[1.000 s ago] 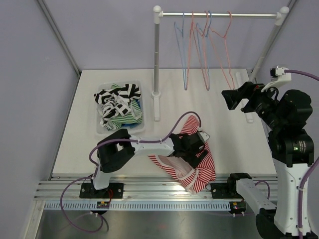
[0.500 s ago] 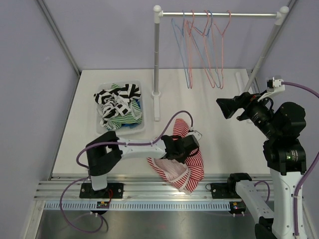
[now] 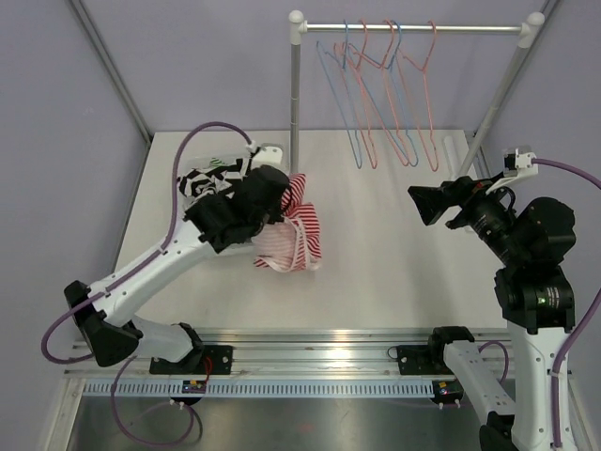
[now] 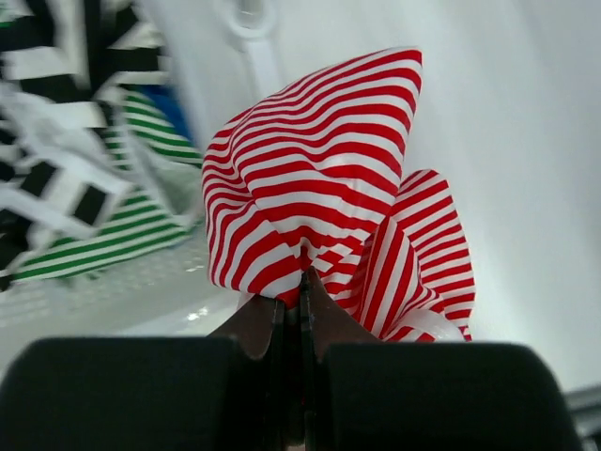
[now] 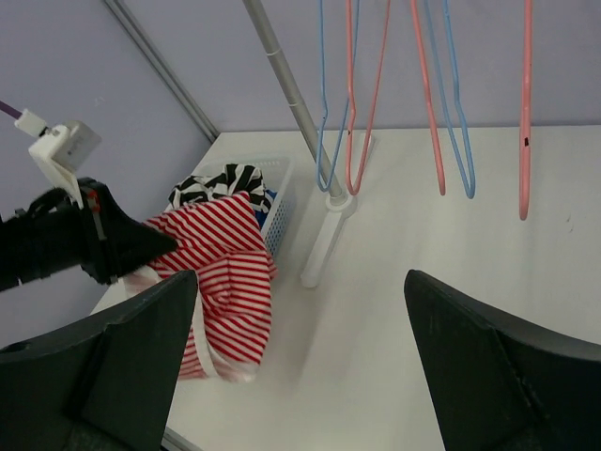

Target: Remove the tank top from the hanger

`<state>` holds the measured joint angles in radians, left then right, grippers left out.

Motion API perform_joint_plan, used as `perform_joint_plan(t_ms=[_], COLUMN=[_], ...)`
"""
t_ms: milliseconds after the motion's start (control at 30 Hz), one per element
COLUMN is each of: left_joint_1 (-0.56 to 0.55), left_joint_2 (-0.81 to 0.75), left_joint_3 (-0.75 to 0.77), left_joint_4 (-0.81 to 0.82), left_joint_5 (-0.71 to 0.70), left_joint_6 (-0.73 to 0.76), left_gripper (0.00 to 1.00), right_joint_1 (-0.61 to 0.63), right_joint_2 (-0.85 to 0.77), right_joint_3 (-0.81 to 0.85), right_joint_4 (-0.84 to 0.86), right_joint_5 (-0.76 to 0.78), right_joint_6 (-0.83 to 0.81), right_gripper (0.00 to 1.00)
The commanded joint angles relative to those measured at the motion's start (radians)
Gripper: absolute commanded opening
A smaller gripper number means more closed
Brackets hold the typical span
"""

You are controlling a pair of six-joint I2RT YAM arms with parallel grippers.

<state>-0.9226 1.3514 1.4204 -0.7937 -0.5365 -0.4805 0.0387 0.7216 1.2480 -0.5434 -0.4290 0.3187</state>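
Two arms, one red-and-white striped cloth tank top [image 3: 293, 237].
From above, the left gripper [image 3: 278, 214] holds it over the white table [image 3: 394, 268]. Left wrist: jaws pinch the cloth tight. Right wrist: the right gripper [image 5: 300, 279] is spread wide, and the tank top hangs beside the white plastic bin [image 5: 282, 209].

Beyond left end effector [image 3: 280, 212]: rack post [image 3: 295, 103], close.
Left of it: bin [image 5: 282, 211] heaped with clothes [image 3: 208, 177].
Between end effectors: bare bench [image 3: 376, 235], open passage.
Ahead of right end effector [image 3: 432, 205]: hangers [image 3: 376, 94] dangling.
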Motion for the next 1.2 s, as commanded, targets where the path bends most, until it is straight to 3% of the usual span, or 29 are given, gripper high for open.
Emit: perform_joint_plan(t_ms=[0, 100, 367, 500, 633, 700, 767, 900, 1167], left_joint_1=[0.146, 0.281, 0.596, 0.717, 0.801, 0.858, 0.884, 0.892, 0.774], left_joint_2=[-0.04, -0.008, 0.242, 0.317, 0.337, 0.37, 0.446, 0.639, 0.843], left_joint_3=[0.081, 0.182, 0.646, 0.677, 0.546, 0.485, 0.471, 0.541, 0.49], left_joint_4=[-0.067, -0.064, -0.203, -0.245, -0.199, -0.196, -0.223, -0.314, -0.283], left_joint_5=[-0.037, 0.081, 0.493, 0.682, 0.739, 0.741, 0.643, 0.509, 0.351], left_joint_6=[0.052, 0.112, 0.192, 0.194, 0.192, 0.192, 0.206, 0.226, 0.201], left_gripper=[0.0, 0.0, 0.0, 0.0, 0.0, 0.0, 0.0, 0.0, 0.0], right_joint_1=[-0.002, -0.002, -0.002, -0.002, -0.002, -0.002, 0.0, 0.006, 0.015], right_joint_2=[-0.011, -0.005, -0.007, -0.011, -0.011, -0.011, -0.011, -0.01, -0.01], right_joint_3=[0.013, 0.011, 0.004, -0.001, -0.009, -0.013, -0.016, -0.018, -0.028], right_joint_4=[0.049, 0.059, 0.06, 0.063, 0.072, 0.079, 0.083, 0.091, 0.103], right_joint_5=[0.015, 0.009, -0.004, -0.01, -0.016, -0.022, -0.027, -0.034, -0.057], right_joint_6=[-0.009, -0.009, -0.015, -0.021, -0.026, -0.021, -0.021, -0.021, -0.015], right_gripper=[1.0, 1.0, 1.0, 1.0, 1.0, 0.99, 0.99, 1.0, 1.0])
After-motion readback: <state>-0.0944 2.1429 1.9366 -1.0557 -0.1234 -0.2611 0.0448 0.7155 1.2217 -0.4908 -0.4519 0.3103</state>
